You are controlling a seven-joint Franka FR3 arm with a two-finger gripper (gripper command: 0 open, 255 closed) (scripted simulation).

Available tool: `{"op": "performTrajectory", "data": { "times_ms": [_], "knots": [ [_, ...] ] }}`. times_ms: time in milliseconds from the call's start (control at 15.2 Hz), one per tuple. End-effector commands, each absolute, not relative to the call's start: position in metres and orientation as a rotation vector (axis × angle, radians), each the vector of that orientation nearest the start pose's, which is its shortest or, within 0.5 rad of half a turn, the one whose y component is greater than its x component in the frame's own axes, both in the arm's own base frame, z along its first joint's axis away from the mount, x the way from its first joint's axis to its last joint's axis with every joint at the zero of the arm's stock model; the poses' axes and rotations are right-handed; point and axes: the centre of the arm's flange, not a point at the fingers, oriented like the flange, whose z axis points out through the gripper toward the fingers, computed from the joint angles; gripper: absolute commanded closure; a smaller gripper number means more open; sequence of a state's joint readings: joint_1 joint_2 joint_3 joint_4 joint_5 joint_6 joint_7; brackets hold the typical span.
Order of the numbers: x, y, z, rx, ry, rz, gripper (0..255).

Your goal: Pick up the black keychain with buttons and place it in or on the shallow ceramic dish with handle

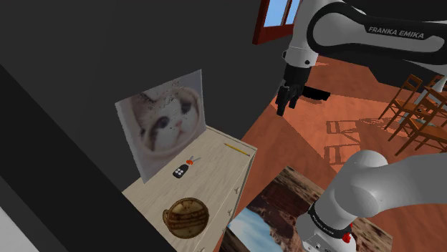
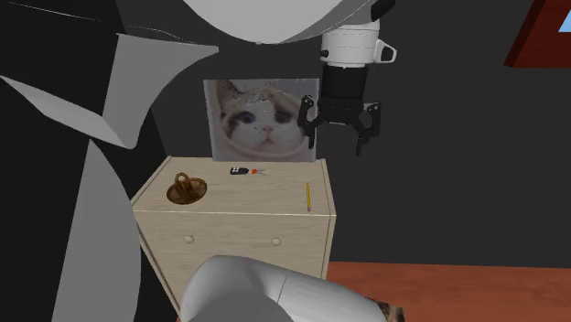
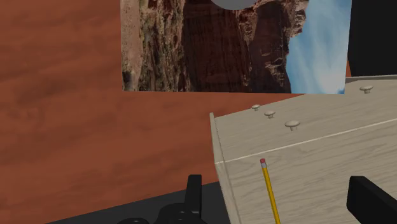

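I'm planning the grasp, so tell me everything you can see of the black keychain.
The black keychain is a small dark fob with a few pale buttons on its face and a short end piece carrying a red-orange bit. It lies flat on the pale wood-look cabinet top, just in front of the leaning cat picture, apart from the brown dish and the yellow pencil. Only the top touches it; the open gripper hangs high, well clear.

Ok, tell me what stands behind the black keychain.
A cat picture stands behind the keychain; the part of the dark wall behind that picture is covered.
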State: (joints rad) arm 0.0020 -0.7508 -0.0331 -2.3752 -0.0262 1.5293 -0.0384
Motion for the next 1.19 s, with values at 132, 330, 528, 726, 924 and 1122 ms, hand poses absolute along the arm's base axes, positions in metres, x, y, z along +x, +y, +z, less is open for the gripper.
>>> {"op": "performTrajectory", "data": {
  "times_ms": [132, 330, 528, 726, 924, 1122],
  "knots": [
    [0.315, 0.007, 0.555, -3.139, 0.004, 0.138, 0],
    [0.324, 0.04, 0.537, -3.139, 0.05, 0.121, 0],
    [0.334, 0.073, 0.518, -3.138, 0.096, 0.104, 0],
    [0.345, 0.106, 0.5, -3.136, 0.143, 0.087, 0],
    [0.357, 0.138, 0.482, -3.133, 0.189, 0.07, 0],
    [0.371, 0.17, 0.464, -3.13, 0.235, 0.053, 0]
  ]
}}
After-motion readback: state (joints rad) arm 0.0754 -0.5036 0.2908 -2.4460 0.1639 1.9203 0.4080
